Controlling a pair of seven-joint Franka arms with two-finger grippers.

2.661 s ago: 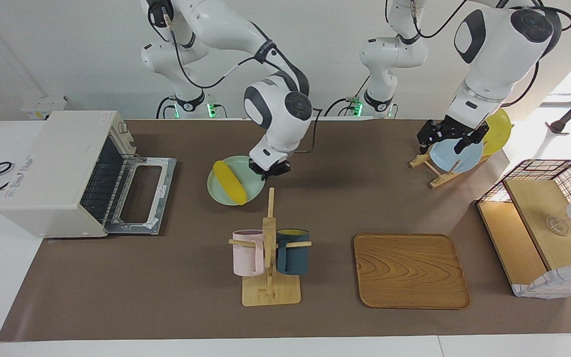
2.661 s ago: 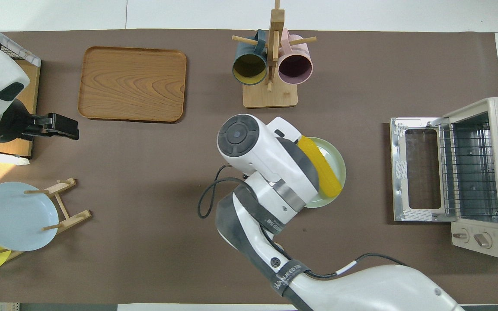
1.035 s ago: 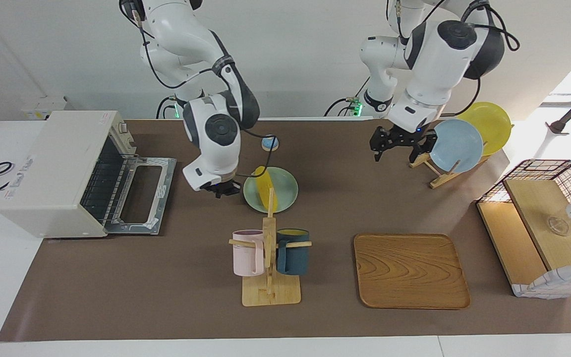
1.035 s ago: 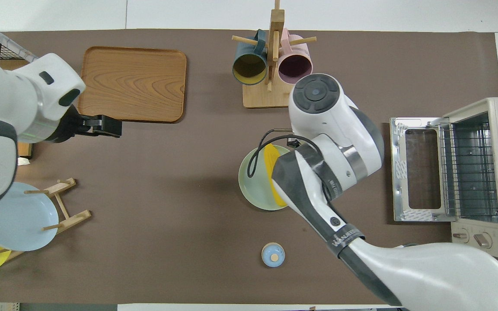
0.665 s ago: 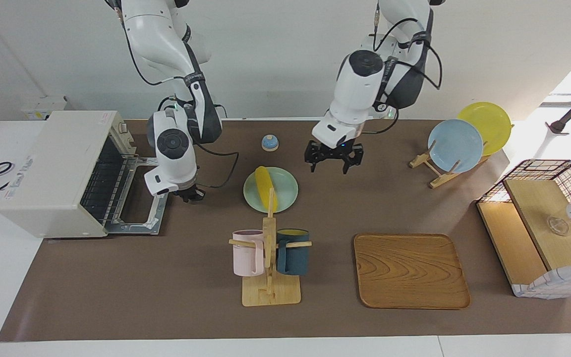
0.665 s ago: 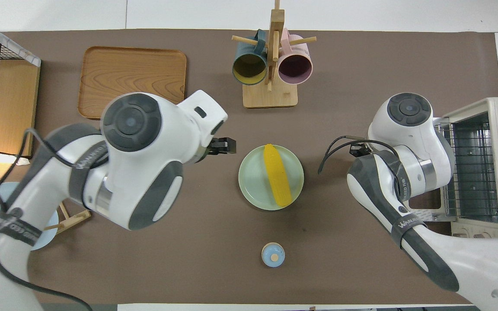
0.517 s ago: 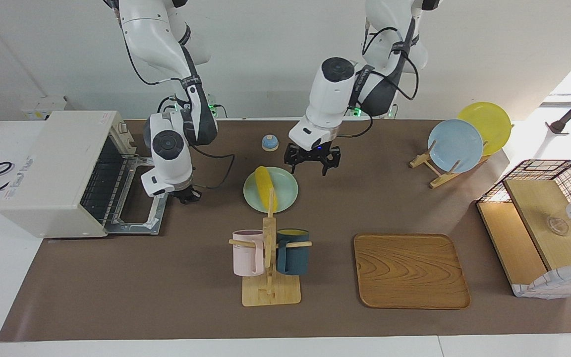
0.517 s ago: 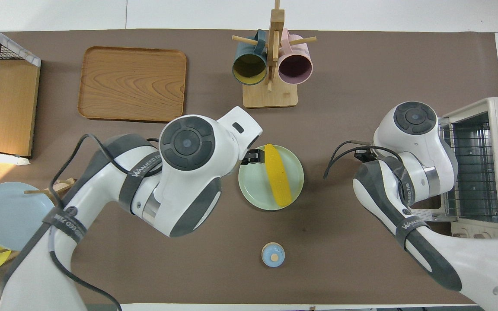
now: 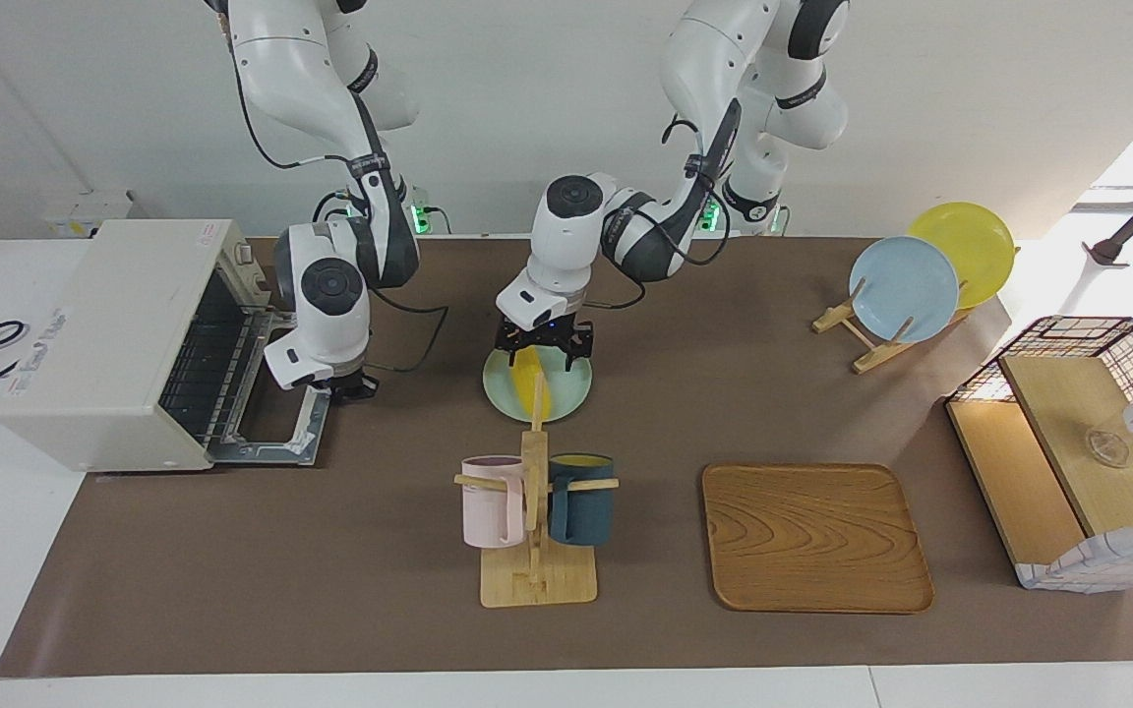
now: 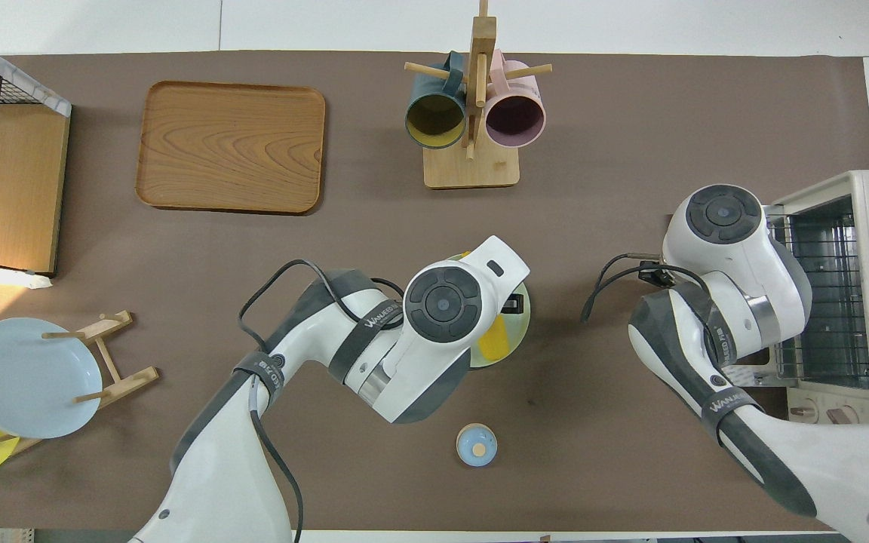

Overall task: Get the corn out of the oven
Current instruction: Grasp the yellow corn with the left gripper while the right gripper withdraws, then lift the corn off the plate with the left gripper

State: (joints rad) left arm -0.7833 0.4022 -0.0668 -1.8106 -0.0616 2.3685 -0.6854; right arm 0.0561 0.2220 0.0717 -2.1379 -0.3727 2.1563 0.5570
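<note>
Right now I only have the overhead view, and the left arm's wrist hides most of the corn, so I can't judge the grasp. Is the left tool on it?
Observer: Not gripping. The left tool hangs open just over the corn, at its middle.
Operator: And the right tool? Its wrist covers that too.
Observer: The right tool is shut with nothing in it, low beside the open oven door.

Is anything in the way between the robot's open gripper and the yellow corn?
Nothing visible is. The left gripper, open, hangs right over the bright yellow corn cob, which lies on the pale green round plate, already outside the cream-white toaster oven.
</note>
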